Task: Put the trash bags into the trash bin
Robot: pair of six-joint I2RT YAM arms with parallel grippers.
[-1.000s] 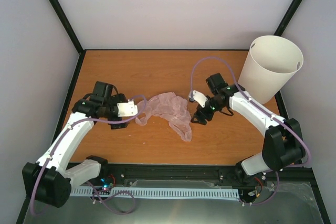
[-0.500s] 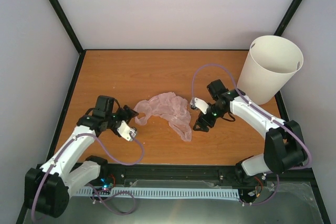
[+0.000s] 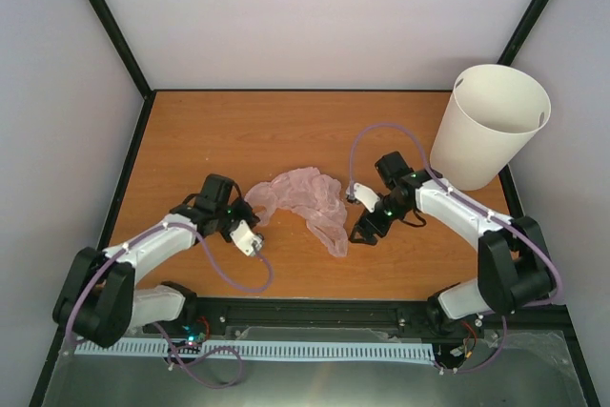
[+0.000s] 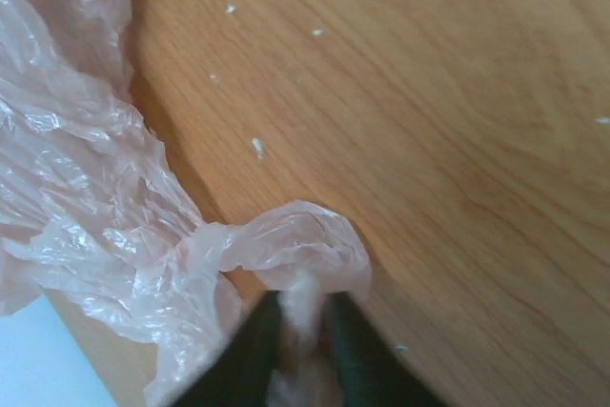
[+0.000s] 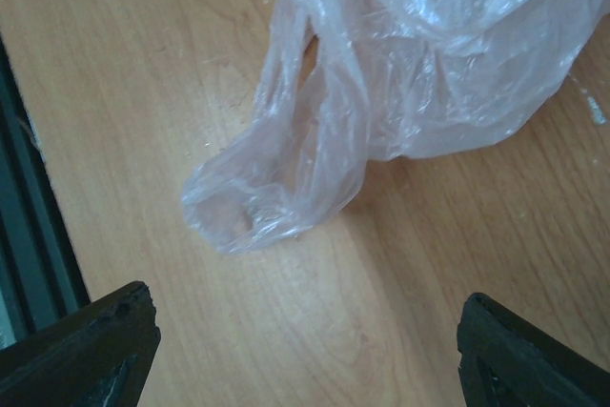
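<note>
Nearest, along the near edge of the table [image 3: 210, 131]: a black rail [image 3: 315, 312] carrying both arm bases, with a white toothed strip [image 3: 315, 350] in front of it.

Just in from that edge, left of centre: the left gripper [image 3: 253, 234], clenched on a fold of the trash bag [image 3: 305, 199]. From its own wrist camera: two dark fingers [image 4: 250, 355] pressed together, with a loop of pale pink film bulging out past them.

Right of centre, about level: the right gripper [image 3: 362, 234], released, jaws spread wide above bare wood and touching nothing, just beside the bag's tail.

Between the two grippers, mid-table: the bag itself, crumpled and lying low on the wood. Long axis slanting from far left to near right. Broad, rumpled bulk in the middle, narrowing to a twisted tail that points at the near edge and a little to the right.

At the far right corner: the trash bin [image 3: 486, 135], white, upright, mouth upward, well apart from the bag.

Underfoot throughout: orange-brown wood grain, dotted with a few small white flecks [image 4: 257, 147].

Beyond and around: plain pale walls on three sides, with black frame posts [image 3: 105, 21] rising from the far corners.
</note>
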